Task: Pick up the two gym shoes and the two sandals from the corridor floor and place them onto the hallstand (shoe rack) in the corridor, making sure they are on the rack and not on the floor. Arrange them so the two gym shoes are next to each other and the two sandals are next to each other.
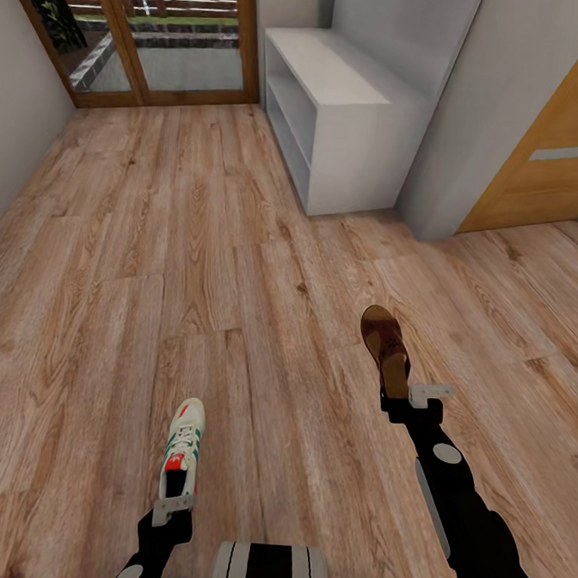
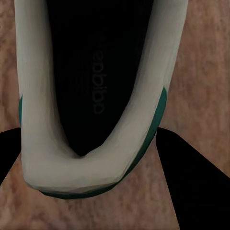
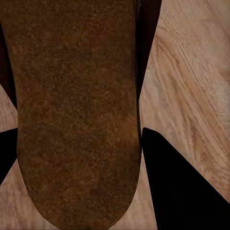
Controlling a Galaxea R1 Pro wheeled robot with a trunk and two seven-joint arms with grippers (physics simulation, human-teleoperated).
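Left gripper pinches 1 gym shoe; right gripper pinches 1 sandal. Shoe rack ahead carries nothing yet.

We take the hallstand as our landmark. Between us and its near end lies a broad stretch of bare corridor floor, open for passage. To the hallstand's left the floor runs clear up to the glass door. Its flat top is bare, and its open shelf compartments face left onto that free floor. Tight against its right side a grey wall closes that flank, with a wooden door beyond. Nearer us than the hallstand, the left gripper carries a gym shoe and the right gripper a sandal, both jutting forward toward it.
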